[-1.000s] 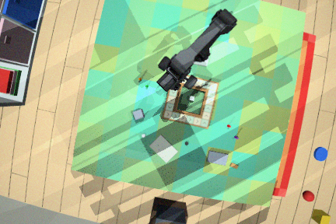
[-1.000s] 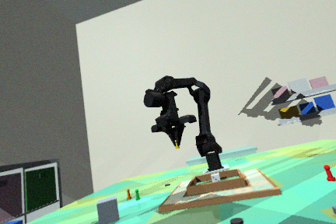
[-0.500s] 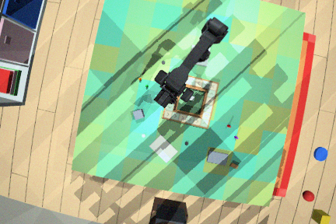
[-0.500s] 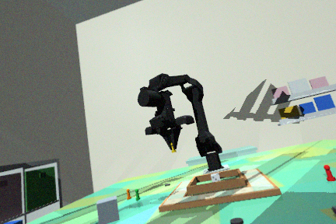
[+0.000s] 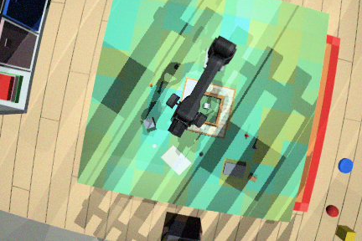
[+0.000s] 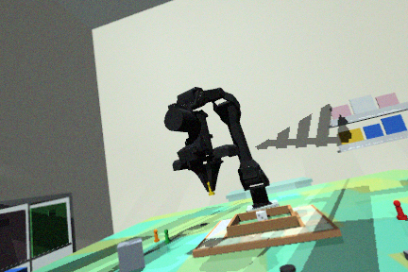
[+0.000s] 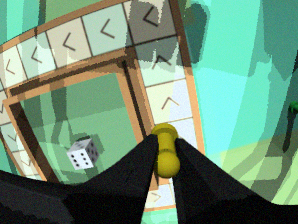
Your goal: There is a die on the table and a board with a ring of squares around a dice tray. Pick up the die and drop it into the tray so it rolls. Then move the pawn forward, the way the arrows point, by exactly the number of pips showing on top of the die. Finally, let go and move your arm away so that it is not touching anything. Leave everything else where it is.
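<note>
My gripper (image 6: 211,190) (image 7: 164,143) is shut on the yellow pawn (image 6: 211,186) (image 7: 168,162) and holds it in the air above the board (image 5: 227,104) (image 6: 269,243) (image 7: 105,32). In the wrist view the pawn overlaps the board's side strip of arrow squares. In the top view the arm hides the fingertips and pawn. The white die (image 5: 206,105) (image 6: 261,215) (image 7: 82,153) rests inside the wooden dice tray (image 5: 220,108) (image 6: 264,227). In the wrist view its bright face shows several dark pips in two rows.
An orange pawn (image 5: 151,85) (image 6: 156,235) and a green pawn (image 6: 166,236) stand off the board. A grey block (image 5: 149,124) (image 6: 130,255), a white sheet (image 5: 176,160), a red pawn (image 5: 246,135) (image 6: 399,210) and a dark grey box (image 5: 235,169) are on the table.
</note>
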You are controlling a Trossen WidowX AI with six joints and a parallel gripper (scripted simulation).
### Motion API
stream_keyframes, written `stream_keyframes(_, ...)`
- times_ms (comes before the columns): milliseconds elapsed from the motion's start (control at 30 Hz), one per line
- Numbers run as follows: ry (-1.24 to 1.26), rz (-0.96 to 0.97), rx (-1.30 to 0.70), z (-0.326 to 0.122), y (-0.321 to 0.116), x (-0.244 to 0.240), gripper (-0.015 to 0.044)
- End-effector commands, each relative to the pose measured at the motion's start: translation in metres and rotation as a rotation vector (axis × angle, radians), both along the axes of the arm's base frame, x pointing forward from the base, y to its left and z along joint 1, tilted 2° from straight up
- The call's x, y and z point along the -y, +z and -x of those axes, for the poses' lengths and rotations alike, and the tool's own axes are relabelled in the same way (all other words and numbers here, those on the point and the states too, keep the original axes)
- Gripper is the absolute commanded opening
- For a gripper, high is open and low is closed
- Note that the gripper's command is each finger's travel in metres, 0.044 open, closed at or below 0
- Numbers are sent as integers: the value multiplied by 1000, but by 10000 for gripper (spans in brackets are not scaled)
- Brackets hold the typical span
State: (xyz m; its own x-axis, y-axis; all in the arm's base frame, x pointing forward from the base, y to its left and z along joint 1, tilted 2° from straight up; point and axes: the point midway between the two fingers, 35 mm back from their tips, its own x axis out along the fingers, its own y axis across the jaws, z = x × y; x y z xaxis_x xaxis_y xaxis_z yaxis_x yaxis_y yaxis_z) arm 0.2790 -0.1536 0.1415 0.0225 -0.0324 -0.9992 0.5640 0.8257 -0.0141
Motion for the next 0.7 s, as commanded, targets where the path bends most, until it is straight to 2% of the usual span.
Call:
stream_keyframes(0,-6,6,1,-18,-6,-1,0)
stream_keyframes(433,-22,7,2,-83,-40,-19,0)
stream_keyframes(667,-23,8,2,-87,-53,-19,0)
